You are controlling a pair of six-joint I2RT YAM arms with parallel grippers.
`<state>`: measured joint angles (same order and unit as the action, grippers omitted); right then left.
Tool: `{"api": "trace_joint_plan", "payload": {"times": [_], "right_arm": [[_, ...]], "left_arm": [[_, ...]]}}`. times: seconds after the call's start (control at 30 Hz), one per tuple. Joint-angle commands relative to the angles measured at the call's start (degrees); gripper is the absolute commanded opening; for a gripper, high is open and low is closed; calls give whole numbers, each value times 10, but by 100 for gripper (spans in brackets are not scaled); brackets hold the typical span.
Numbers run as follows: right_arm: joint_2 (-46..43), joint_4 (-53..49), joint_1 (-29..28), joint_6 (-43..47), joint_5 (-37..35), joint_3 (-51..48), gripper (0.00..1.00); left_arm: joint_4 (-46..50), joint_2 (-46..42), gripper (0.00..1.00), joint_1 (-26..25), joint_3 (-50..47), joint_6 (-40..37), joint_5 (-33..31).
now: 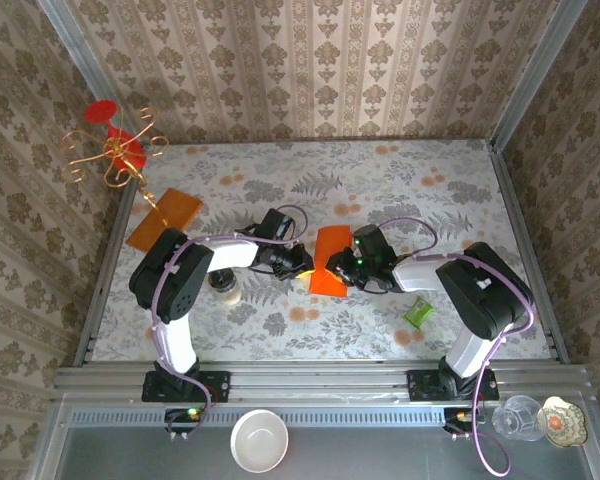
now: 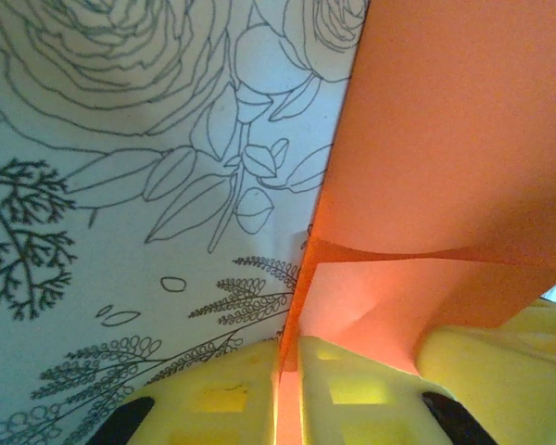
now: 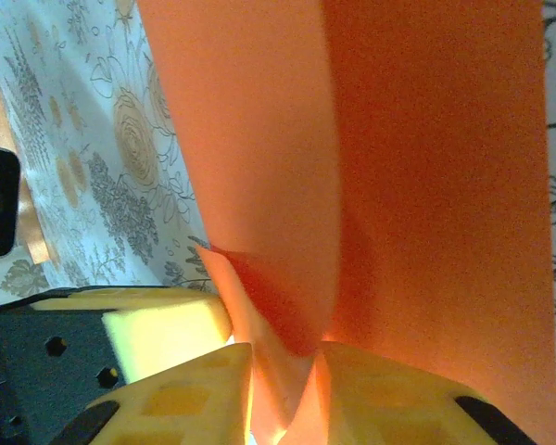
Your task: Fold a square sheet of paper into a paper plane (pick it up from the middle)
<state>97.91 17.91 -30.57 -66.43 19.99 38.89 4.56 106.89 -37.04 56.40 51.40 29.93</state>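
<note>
Left hand (image 1: 298,262) is pinched and right hand (image 1: 346,268) is still closing on opposite side edges of the square sheet of paper (image 1: 330,265), which sits partly folded between them over the middle of the counter (image 1: 400,180); can't tell if its lower edge touches. Risk: the paper is thin and buckles at both hands, so opposing pulls could tear it or slip it free, and uneven tension would skew the crease. Both arms reach inward, forearms low, wrists facing each other.
</note>
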Motion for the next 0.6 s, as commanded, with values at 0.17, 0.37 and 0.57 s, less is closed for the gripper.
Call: {"api": "trace_joint_plan", "payload": {"times": [0.17,0.37,0.57], "right_arm": [[-2,25,-7,20,0,7,7],[-77,40,0,69,-2,-8,2],[-148,111,23,64,66,-27,2]], "left_arm": [[27,-21,17,8,-2,-5,-7],[-13,-117,34,45,-42,23,19],[-88,-193,67,67,-73,64,94]]}}
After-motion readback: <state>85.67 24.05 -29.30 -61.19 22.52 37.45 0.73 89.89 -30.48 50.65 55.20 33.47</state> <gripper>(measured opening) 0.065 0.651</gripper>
